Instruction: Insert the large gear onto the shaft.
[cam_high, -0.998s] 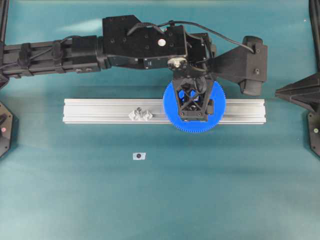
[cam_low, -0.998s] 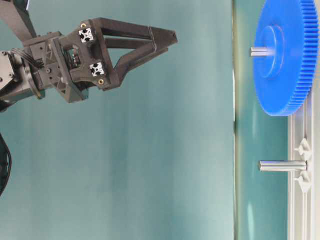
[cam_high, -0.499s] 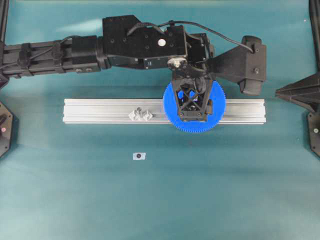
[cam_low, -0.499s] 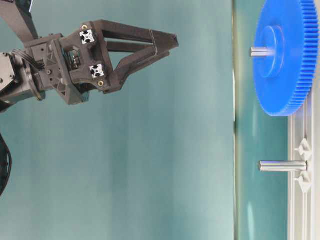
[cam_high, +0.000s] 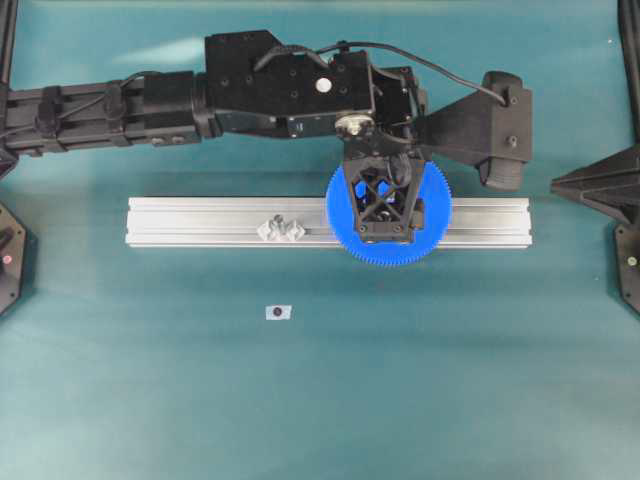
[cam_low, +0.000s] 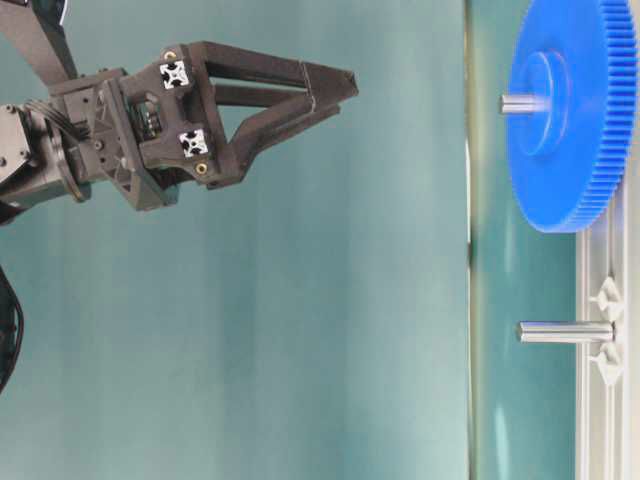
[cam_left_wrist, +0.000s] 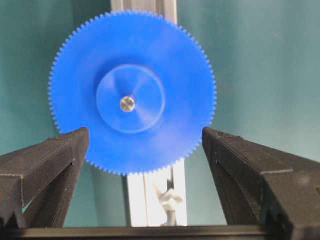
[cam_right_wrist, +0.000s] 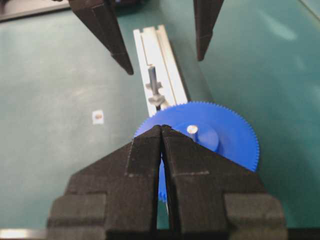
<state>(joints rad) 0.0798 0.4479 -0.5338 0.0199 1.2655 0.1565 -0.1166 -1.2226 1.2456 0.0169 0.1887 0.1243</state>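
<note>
Large gear seated on its shaft, both tools clear of it

The large gear lies flat on the grooved rail, right of centre in the overhead view, the silver tip of the shaft poking through its hub. The left tool hangs above it with its fingers spread wide, touching nothing. The right tool has its fingers pressed together, empty, at the right edge overhead. A second pin stands bare further along the rail, and a small white tag lies on the teal surface
</note>
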